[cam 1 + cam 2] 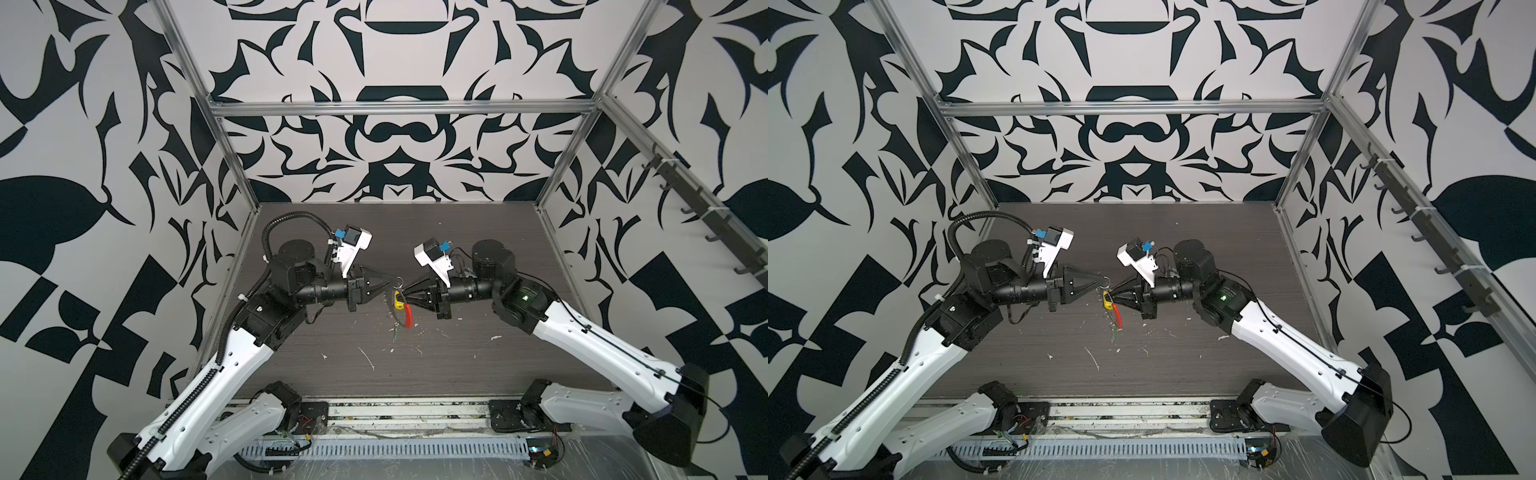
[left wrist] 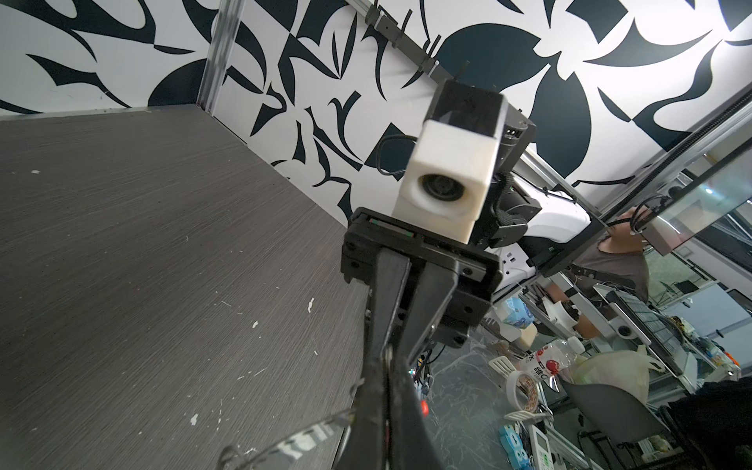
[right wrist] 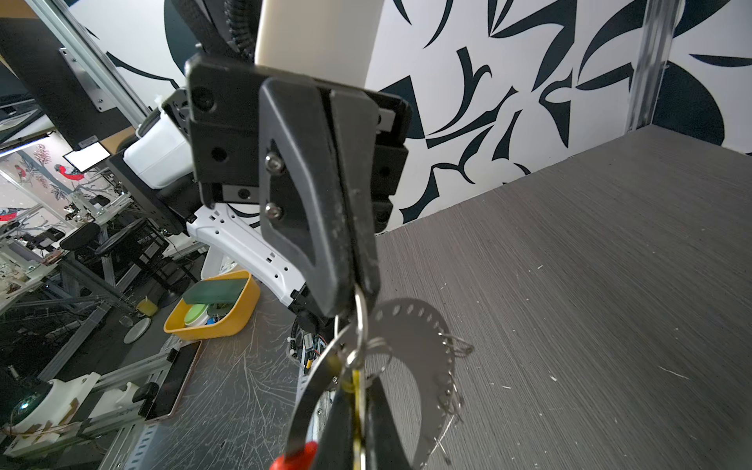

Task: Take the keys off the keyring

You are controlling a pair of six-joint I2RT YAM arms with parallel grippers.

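Observation:
The keyring [image 3: 423, 325], a flat grey metal hoop with a red sleeve [image 1: 409, 316], hangs in the air between both arms above the middle of the table. My left gripper [image 1: 390, 283] is shut on a small silver ring [image 3: 360, 321] at the hoop's top. My right gripper [image 1: 405, 297] faces it, shut on the yellow key [image 1: 399, 300], whose edge [image 3: 357, 407] shows between its fingers. The green key [image 1: 396, 334] dangles at the hoop's lower end. In the left wrist view my left gripper [image 2: 384, 407] is shut, with part of the hoop [image 2: 301, 439] beside it.
White scraps [image 1: 368, 359] lie scattered on the dark wood table [image 1: 457, 249] below the hoop. Aluminium frame posts [image 1: 232, 166] and patterned walls close in the back and sides. A slotted rail [image 1: 374, 449] runs along the front edge between the arm bases.

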